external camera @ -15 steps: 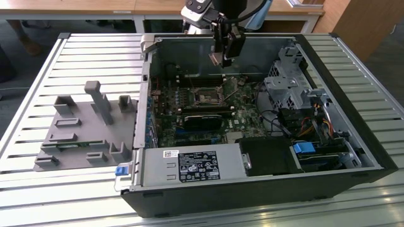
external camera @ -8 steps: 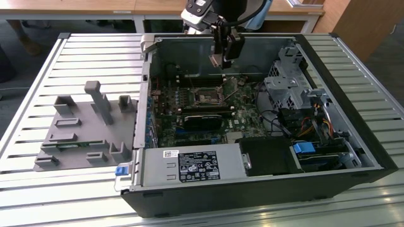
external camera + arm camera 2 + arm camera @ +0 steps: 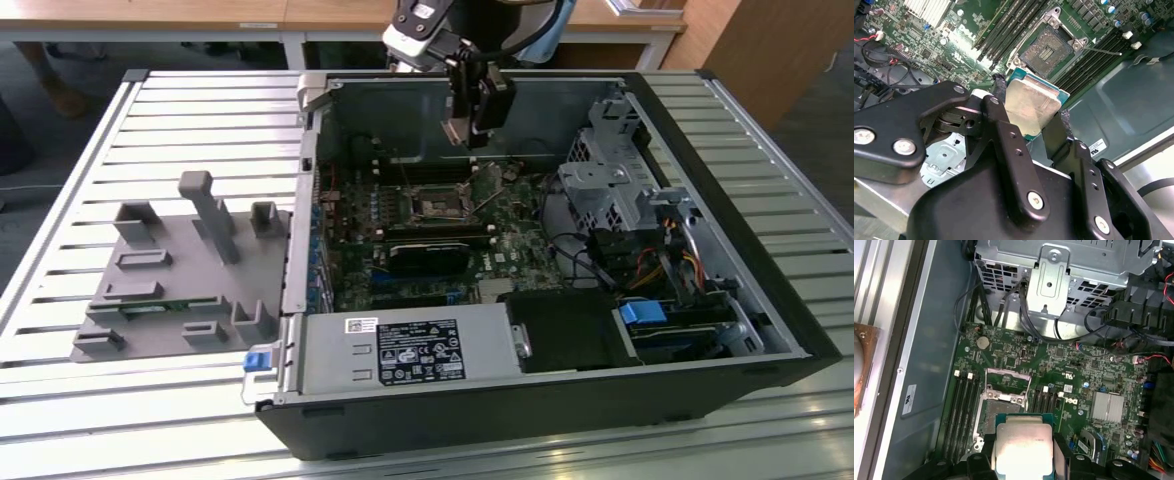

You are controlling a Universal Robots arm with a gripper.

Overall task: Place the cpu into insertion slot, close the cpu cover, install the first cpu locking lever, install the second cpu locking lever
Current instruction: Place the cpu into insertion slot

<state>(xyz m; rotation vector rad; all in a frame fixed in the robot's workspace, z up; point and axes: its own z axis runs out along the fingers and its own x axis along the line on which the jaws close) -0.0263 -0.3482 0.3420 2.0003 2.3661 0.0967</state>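
My gripper (image 3: 465, 138) hangs inside the open computer case, above the green board and apart from it. It is shut on the cpu (image 3: 1030, 106), a flat square chip with a dull silver face, held by its edges between the two black fingers (image 3: 999, 95). In the first wrist view the cpu (image 3: 1023, 450) covers the near edge of the insertion slot (image 3: 995, 412). The slot (image 3: 1046, 50) is a dark square socket and it lies bare. The cpu cover (image 3: 1008, 385) stands flipped open at the slot's far side. A thin locking lever (image 3: 1104, 51) sticks out beside the slot.
Long black memory slots (image 3: 965, 405) flank the socket. A metal drive cage (image 3: 607, 190) with cables fills the case on the exterior view's right. The power supply (image 3: 400, 350) sits at the front. A grey fixture tray (image 3: 174, 270) lies on the slatted table at the exterior view's left.
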